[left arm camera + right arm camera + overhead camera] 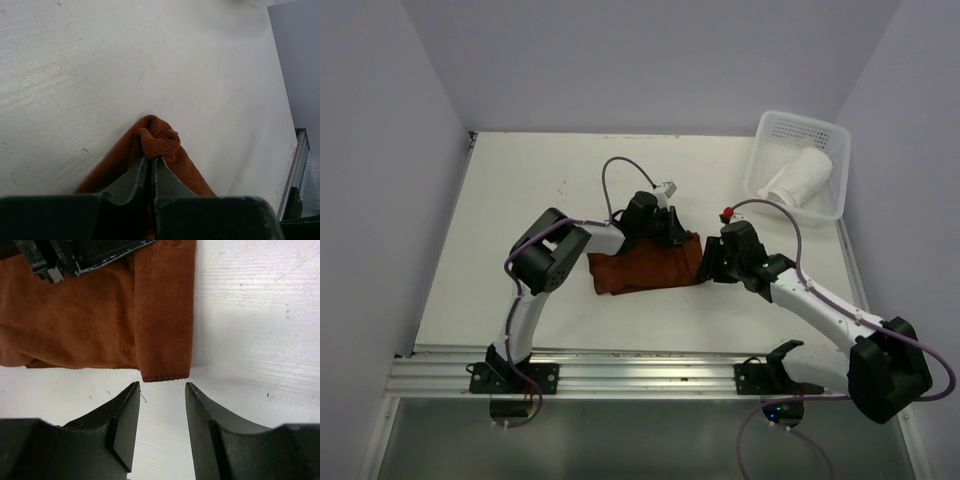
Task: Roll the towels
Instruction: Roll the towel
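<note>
Top external view: we see a brown towel [645, 265] lying partly folded in the middle of the tabletop [530, 180], between two robot arms. A white towel [802, 178], which looks already rolled, sits in a basket [767, 130] at the far right corner.

The left hand [668, 232] is at the brown towel's far edge. The left wrist view shows it pinched tight on a bunched corner of the cloth.

The right hand [706, 264] is at the towel's right end. Its own camera shows the fingers [125, 425] parted to a middling gap and holding nothing. A folded strip of the towel lies just ahead of the tips, not touching them.

We judge two risks from here. With only one corner gripped, a pull by the left hand could drag the whole towel or undo the fold rather than start a roll. The right hand, closing from where it is, could miss the folded edge or catch just one layer, leaving a loose, crooked roll.
</note>
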`<control>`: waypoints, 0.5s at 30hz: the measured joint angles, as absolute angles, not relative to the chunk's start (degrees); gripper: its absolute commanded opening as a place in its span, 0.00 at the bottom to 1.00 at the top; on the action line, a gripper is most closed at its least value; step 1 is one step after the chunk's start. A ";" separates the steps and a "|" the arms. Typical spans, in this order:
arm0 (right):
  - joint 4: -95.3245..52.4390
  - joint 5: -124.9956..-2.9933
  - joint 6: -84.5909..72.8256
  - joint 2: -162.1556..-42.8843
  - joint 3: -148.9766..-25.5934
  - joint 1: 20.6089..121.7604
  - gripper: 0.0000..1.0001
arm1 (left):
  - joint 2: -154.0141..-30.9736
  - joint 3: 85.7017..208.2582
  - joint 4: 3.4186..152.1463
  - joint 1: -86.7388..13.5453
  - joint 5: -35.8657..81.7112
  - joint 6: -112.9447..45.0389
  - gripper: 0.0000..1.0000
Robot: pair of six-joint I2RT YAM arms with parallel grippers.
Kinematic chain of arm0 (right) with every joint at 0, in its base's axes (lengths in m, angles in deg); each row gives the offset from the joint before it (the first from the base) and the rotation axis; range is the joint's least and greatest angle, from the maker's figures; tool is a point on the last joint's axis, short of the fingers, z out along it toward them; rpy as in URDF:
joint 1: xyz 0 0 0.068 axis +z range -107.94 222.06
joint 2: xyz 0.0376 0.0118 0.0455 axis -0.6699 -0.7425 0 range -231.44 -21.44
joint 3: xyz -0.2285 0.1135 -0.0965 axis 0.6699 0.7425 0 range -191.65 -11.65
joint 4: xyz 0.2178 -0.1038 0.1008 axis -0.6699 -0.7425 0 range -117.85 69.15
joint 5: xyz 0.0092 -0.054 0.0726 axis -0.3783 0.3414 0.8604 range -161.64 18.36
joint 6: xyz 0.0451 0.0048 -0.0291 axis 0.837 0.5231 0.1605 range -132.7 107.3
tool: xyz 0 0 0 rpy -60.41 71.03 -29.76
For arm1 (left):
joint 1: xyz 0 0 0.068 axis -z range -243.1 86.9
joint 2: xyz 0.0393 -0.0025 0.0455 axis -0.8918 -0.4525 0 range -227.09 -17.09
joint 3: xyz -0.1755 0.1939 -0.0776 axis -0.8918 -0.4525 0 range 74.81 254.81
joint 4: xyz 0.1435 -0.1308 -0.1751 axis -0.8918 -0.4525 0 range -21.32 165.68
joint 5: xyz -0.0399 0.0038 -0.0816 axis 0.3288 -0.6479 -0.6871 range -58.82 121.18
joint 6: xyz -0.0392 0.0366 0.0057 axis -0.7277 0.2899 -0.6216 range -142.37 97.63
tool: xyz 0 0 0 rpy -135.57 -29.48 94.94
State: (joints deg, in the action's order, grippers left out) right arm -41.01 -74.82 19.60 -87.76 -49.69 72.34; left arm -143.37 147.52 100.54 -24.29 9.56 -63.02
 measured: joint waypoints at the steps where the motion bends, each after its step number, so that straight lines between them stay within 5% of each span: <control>1: -39.83 -73.26 19.95 -87.63 -48.88 71.09 0.46 | -143.37 147.50 100.56 -24.29 9.58 -63.02 0.00; 15: -25.99 -61.11 24.84 -93.73 -44.14 63.77 0.51 | -142.21 146.43 100.30 -24.46 11.28 -61.49 0.00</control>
State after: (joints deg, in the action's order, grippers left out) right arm -25.99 -61.11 24.84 -93.73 -44.14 63.77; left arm -142.21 146.43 100.30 -24.46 11.28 -61.49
